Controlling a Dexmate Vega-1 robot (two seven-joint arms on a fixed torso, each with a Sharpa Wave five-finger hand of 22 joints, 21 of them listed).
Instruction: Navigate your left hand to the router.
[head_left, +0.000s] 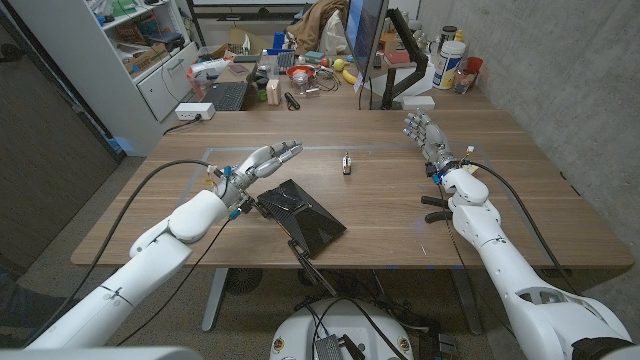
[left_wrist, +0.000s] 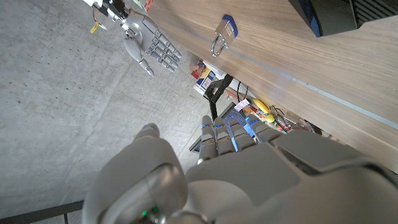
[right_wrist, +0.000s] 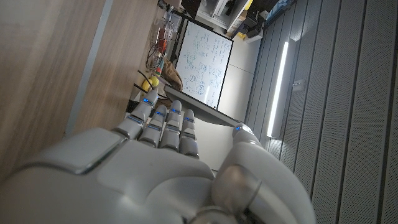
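Observation:
The router (head_left: 303, 217) is a flat black box with thin antennas, lying on the wooden table (head_left: 520, 210) left of centre near the front edge. My left hand (head_left: 264, 161) hovers just beyond the router's far left corner, fingers stretched out and apart, holding nothing. In the left wrist view the palm of that hand (left_wrist: 249, 168) shows, with a corner of the router (left_wrist: 329, 15) off to the side. My right hand (head_left: 424, 134) stands at the table's right, fingers apart and empty; it also shows as the right hand (left_wrist: 149, 43) and the right hand (right_wrist: 168, 168).
A small padlock-like object (head_left: 347, 163) stands on the table's middle, seen as the padlock (left_wrist: 225, 32) too. Black cables trail from both arms. Behind the table are a cluttered desk (head_left: 300, 75), a monitor (head_left: 366, 35) and a power strip (head_left: 195, 111).

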